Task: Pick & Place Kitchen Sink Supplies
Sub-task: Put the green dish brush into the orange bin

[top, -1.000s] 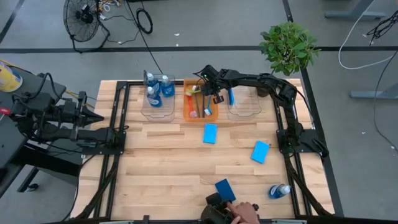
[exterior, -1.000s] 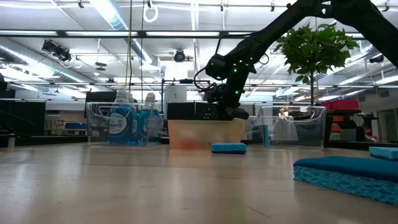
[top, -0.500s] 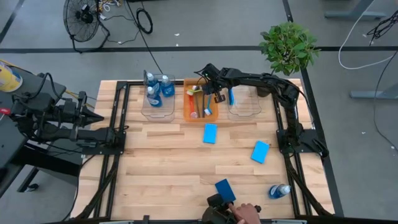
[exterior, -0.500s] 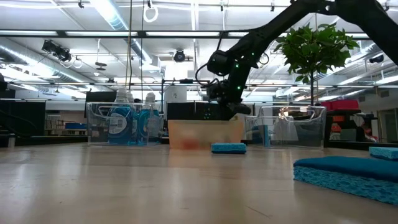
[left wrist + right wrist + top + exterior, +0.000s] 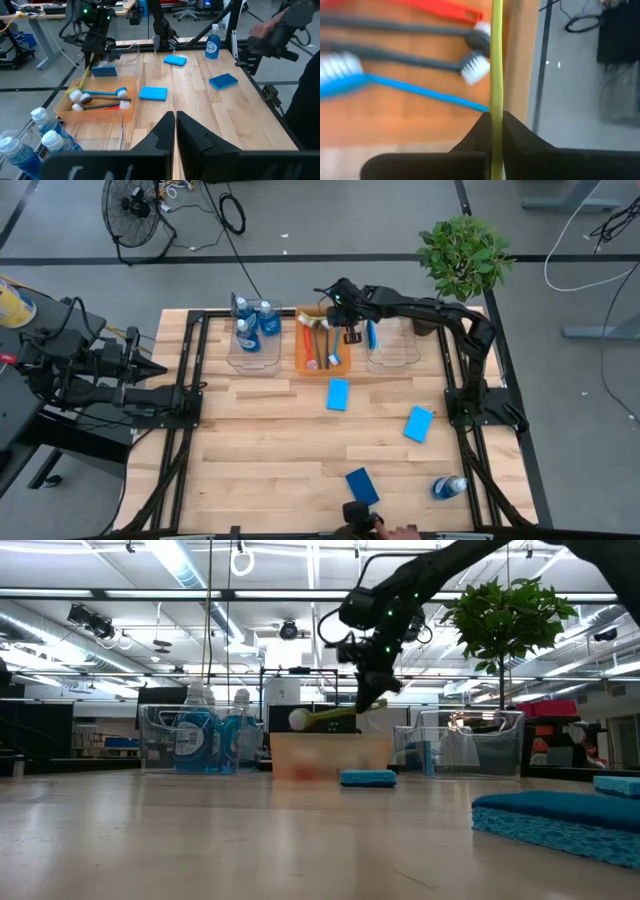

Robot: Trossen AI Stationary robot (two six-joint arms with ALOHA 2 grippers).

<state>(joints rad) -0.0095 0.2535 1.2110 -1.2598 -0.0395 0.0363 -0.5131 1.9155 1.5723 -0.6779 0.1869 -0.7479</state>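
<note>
My right gripper (image 5: 373, 698) (image 5: 495, 116) hangs above the orange bin (image 5: 300, 352) at the table's far side, shut on a yellow-green brush (image 5: 330, 715) (image 5: 85, 75). A red brush (image 5: 445, 10), two dark grey brushes (image 5: 405, 52) and a blue one (image 5: 420, 91) lie flat in the bin. Blue sponges (image 5: 338, 394) (image 5: 418, 423) (image 5: 362, 486) lie flat on the table, and a blue bottle (image 5: 449, 487) stands near the right front. My left gripper (image 5: 175, 117) waits shut at the table's left edge. My right gripper pinches the yellow-green brush's thin handle (image 5: 496, 97) between its two fingers (image 5: 516, 134), toward the end away from the head. The fingers slant down from above and cross the handle. The brush is lifted, its white head (image 5: 298, 719) a little lower, just above the bin's rim.
A clear bin (image 5: 255, 345) with blue bottles stands left of the orange bin. Right of it, another clear bin (image 5: 395, 352) holds an upright sponge. A potted plant (image 5: 463, 255) stands behind the far right corner. A person's hand (image 5: 385, 527) shows at the near edge.
My right gripper has risen above the orange bin and rolled its wrist. The yellow-green brush has come up out of the bin with it and now shows above the rim. The person's hand at the near edge has drawn back.
</note>
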